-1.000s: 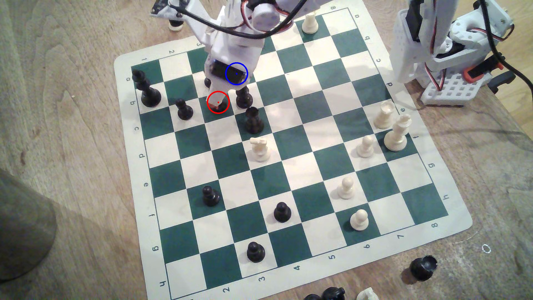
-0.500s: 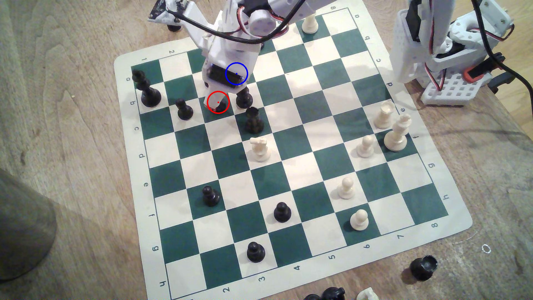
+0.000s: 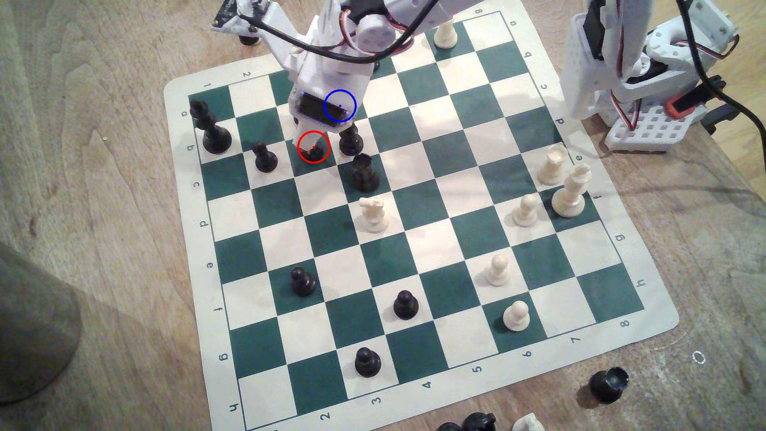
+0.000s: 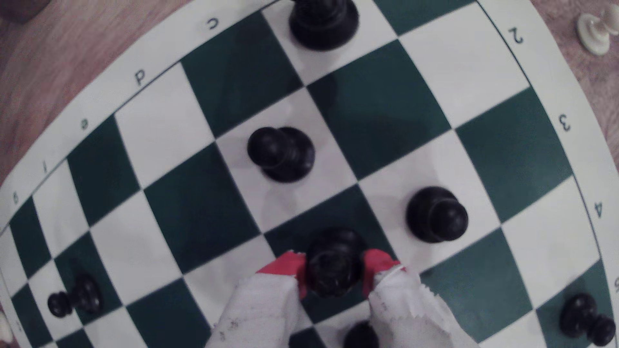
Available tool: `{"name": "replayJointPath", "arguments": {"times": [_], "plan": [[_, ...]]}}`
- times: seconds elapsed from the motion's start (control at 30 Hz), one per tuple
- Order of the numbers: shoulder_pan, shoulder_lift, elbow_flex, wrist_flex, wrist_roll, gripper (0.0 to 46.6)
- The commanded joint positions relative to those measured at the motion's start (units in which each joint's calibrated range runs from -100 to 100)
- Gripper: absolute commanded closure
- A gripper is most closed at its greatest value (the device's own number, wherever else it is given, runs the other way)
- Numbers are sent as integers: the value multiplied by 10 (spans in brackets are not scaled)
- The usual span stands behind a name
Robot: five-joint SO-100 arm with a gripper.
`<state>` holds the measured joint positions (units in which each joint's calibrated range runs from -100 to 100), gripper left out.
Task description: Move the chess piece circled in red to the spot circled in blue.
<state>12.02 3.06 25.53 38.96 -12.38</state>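
Gripper (image 4: 335,271) was down over the bishop (image 4: 335,267) on its red-ringed green square, upper left of the exterior frame; red fingertips (image 4: 284,266) pinched it from both sides. Blue-ringed spot (image 3: 340,106) sat just above, under the wrist.

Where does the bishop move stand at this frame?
Done: the pincer has reached the bishop, its red-tipped fingers flanking it closely. In hand: the grasp; whether they clamp it is unclear. Left: the bishop's base sits in the red ring, so the lift and carry to the blue-ringed spot, under the arm, remain.
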Motion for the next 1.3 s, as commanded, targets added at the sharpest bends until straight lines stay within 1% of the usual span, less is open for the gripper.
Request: {"name": "replayJointPath", "arguments": {"times": [0.0, 0.1, 0.23, 0.47, 0.53, 0.57, 0.67, 0.73, 0.87, 1.1, 1.27], "plan": [[-5, -25, -41, -7, -3, 464], [-6, -49, -41, 3, -3, 464], [-8, -115, -44, 41, 0, 464], [-20, -197, -54, 96, -2, 464], [-13, -208, -53, 103, 0, 464], [1, -220, -45, 103, 1, 464], [23, -239, -23, 103, 6, 464], [44, -258, 6, 103, 14, 464], [68, -277, 38, 99, 22, 464], [71, -261, 80, 91, 23, 464], [83, -237, 119, 40, 23, 464]]}}
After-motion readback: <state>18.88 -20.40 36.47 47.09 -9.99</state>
